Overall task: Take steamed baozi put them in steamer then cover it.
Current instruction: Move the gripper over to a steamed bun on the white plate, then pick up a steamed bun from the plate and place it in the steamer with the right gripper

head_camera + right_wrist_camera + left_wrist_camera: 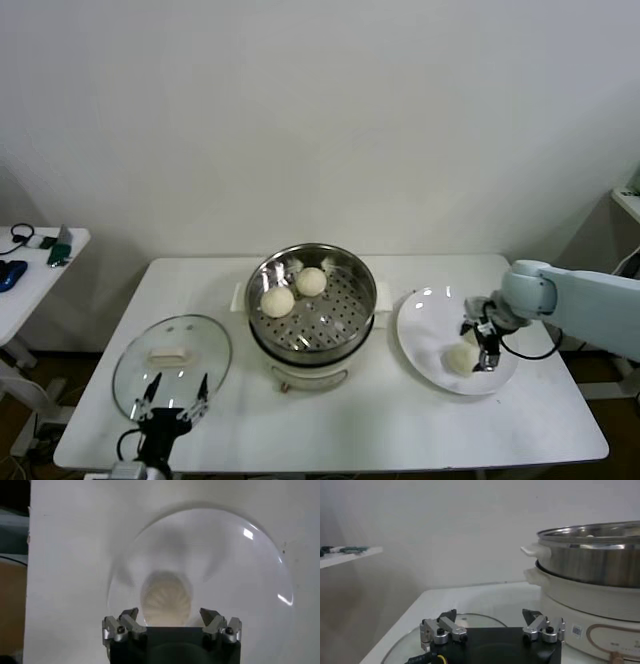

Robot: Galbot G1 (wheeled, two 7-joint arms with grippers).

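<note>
Head view first: nearest, the left gripper (172, 398) waits spread wide at the round clear glass cover (172, 362), flat on the white table (330, 430). Right gripper (478, 345), fingers released, straddles one cream-white baozi (460, 359) on the white plate (425, 320). Beyond, two buns (293, 291) sit in the shiny steel steamer (311, 300); covering remains. Nothing blocks the path.

A white table (380, 420) carries the steamer (311, 300) at centre, the cover (172, 362) flat at eight o'clock, and a white plate (428, 310) at three o'clock.
</note>
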